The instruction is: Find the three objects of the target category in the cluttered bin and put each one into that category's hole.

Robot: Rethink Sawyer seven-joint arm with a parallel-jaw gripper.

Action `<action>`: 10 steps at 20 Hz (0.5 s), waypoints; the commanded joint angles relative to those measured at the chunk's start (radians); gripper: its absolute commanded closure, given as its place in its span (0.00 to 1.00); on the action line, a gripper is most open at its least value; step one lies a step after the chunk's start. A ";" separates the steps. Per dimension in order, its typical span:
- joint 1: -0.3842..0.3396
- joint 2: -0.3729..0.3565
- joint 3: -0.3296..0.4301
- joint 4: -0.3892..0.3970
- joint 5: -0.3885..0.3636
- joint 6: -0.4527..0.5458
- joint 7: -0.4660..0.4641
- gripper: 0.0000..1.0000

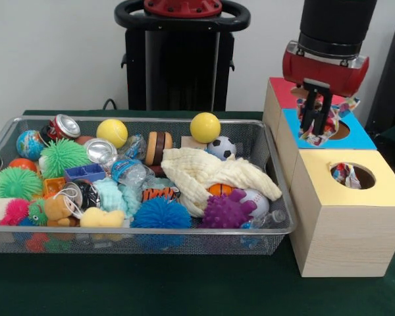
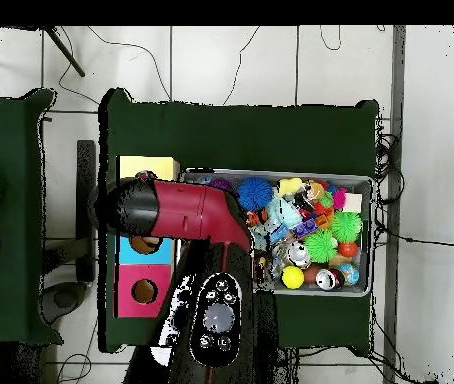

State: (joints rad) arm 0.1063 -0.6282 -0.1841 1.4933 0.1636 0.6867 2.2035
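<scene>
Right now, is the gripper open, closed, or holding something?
Gripper: shut on a patterned cloth, over the border between the blue-topped and yellow-topped boxes.

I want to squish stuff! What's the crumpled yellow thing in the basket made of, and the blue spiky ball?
The crumpled pale yellow cloth looks like soft woven fabric: it folds and drapes. The blue spiky ball seems soft rubber, judging by its thin bristly spikes.

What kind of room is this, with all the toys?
Probably a robot test lab: a red arm's gripper hangs over coloured sorting boxes, beside a wire bin of toys, with cables on the tiled floor.
</scene>
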 commanded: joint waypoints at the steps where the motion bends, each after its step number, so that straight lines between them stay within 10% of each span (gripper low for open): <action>1: 0.028 0.088 -0.026 -0.014 0.064 -0.021 0.325 1.00; 10: 0.090 0.154 -0.056 -0.053 0.116 -0.066 0.387 1.00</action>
State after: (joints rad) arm 0.1868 -0.5500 -0.2367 1.4535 0.2288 0.6851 2.2949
